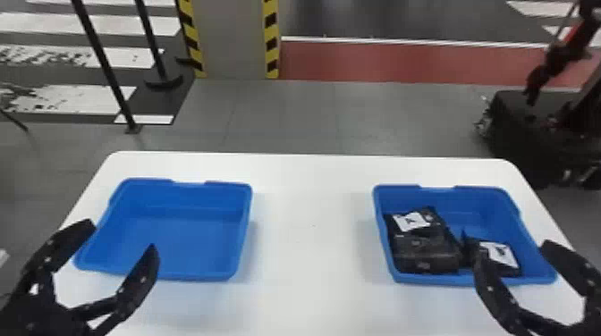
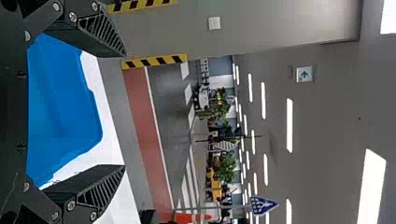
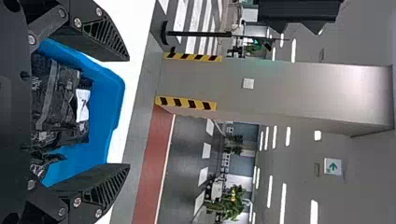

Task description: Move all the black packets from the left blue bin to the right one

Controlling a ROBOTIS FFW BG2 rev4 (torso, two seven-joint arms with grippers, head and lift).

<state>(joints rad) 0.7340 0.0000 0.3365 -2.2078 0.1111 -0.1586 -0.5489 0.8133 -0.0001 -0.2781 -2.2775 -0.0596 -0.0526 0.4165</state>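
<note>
And there it was: the black packets (image 1: 425, 250) lay in the right blue bin (image 1: 476, 206), and the left blue bin (image 1: 179, 239) showed me its bare floor. By my reading the moving was done, and this was the finishing step! What came next, I judged, was no fresh grasp, only an easy draw-back of both arms, with care that the right one didn't snag the bin's near rim.

My left gripper (image 1: 121, 236) stood by the left bin, fingers spread wide with nothing between them; my right gripper (image 1: 514, 250) was at the near side of the right bin, spread just as wide and gripping nothing.

And what a bundle! Dark, glossy, creased wrapping, white labels catching my eye, the bulk of it heaped toward the bin's left wall, more near the front right, partly behind a finger. I couldn't tell how many there were.
</note>
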